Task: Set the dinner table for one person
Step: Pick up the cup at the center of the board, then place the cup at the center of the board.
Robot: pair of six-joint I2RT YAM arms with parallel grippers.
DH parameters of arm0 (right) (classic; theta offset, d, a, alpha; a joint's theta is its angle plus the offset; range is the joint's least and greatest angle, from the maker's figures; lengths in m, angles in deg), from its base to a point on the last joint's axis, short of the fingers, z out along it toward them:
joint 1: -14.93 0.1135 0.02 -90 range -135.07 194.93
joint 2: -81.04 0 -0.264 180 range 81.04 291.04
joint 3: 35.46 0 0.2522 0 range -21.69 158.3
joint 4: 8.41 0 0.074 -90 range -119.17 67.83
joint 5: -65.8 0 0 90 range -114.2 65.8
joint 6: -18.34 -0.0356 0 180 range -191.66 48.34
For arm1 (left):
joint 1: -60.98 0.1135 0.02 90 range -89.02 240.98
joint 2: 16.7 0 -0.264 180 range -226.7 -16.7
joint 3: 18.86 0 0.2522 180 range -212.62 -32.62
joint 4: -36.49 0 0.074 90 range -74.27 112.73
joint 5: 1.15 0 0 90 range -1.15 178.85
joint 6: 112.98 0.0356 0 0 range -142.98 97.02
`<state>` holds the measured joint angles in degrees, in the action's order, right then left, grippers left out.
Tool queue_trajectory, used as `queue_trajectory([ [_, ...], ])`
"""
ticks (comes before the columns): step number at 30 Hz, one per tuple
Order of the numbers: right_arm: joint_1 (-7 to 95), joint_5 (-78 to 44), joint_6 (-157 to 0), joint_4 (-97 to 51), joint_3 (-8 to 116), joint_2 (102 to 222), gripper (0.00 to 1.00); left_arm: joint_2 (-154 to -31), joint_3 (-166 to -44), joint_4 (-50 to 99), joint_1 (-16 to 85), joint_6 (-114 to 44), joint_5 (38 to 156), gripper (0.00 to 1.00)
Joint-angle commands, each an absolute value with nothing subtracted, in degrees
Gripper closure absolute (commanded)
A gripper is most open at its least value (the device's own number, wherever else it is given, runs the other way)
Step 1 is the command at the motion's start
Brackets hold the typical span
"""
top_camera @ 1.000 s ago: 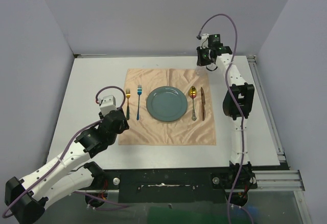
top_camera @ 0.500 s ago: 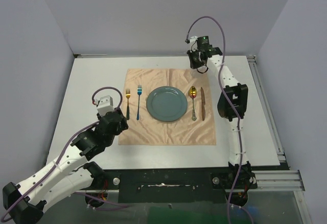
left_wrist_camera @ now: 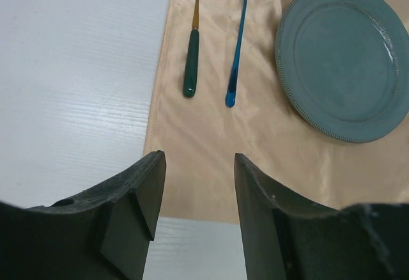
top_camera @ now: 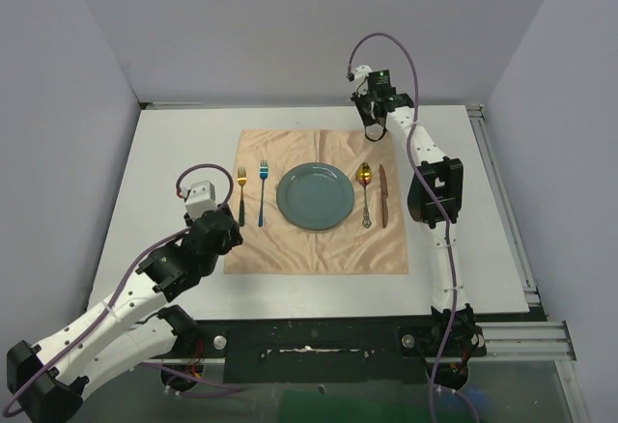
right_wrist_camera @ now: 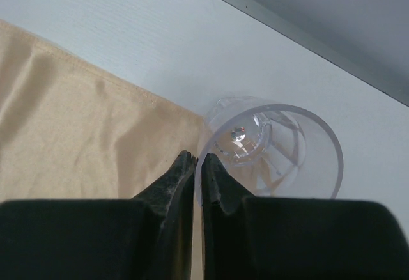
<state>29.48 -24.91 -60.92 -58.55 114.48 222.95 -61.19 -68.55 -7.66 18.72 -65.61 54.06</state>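
Table (top_camera: 174,153): big white rectangle filling the mid of the top view, flat. Its long axis seems to run left-right in frame, near edge at bottom by the arm bases, far edge at the back wall. Alu rails (top_camera: 502,201) run along the right side.

Peach cloth (top_camera: 319,249) lies at centre, edges approx. parallel w/ the table edges. On it, all long axes bottom-to-top of frame:
- green-handled gold fork (top_camera: 241,196) and blue fork (top_camera: 262,191), side by side and apart, tines to top, left of the plate
- grey-green plate (top_camera: 315,196) at mid
- gold-bowled spoon (top_camera: 365,191), then knife (top_camera: 383,196), just right of the plate

Open room: wide bare white strips left and right of the cloth, a narrower one along top and bottom.

Right hand (right_wrist_camera: 198,174) sits at upper centre-right of the top view, over the cloth's top right corner. Fingers are pinched on the near wall of a clear cup (right_wrist_camera: 275,146). The wrist cam looks into the cup's mouth; the cup sits over the cloth corner, near the far rail. Can't tell if its base touches the table.

Left hand (left_wrist_camera: 195,190) is at lower left, jaws apart w/ nothing between, over the cloth's left edge below the fork handles.
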Motion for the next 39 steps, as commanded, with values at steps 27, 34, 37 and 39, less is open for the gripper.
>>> queue_trajectory([
  [27, 23.59, -13.93, -69.95, -47.69, 116.62, 223.67, 1.00, -63.23, -70.06, -7.20, 19.06, -66.04, 52.81, 0.55],
  [34, 23.64, -13.88, -70.65, -47.35, 117.07, 224.28, 0.92, -62.43, -69.98, -7.32, 19.06, -66.04, 52.73, 0.55],
  [37, 23.63, -13.84, -70.69, -47.45, 117.15, 224.44, 0.90, -62.17, -69.89, -7.33, 19.06, -66.13, 52.71, 0.55],
  [39, 23.63, -13.91, -70.69, -47.49, 117.12, 224.65, 0.90, -62.09, -69.81, -7.33, 19.06, -66.21, 52.72, 0.55],
])
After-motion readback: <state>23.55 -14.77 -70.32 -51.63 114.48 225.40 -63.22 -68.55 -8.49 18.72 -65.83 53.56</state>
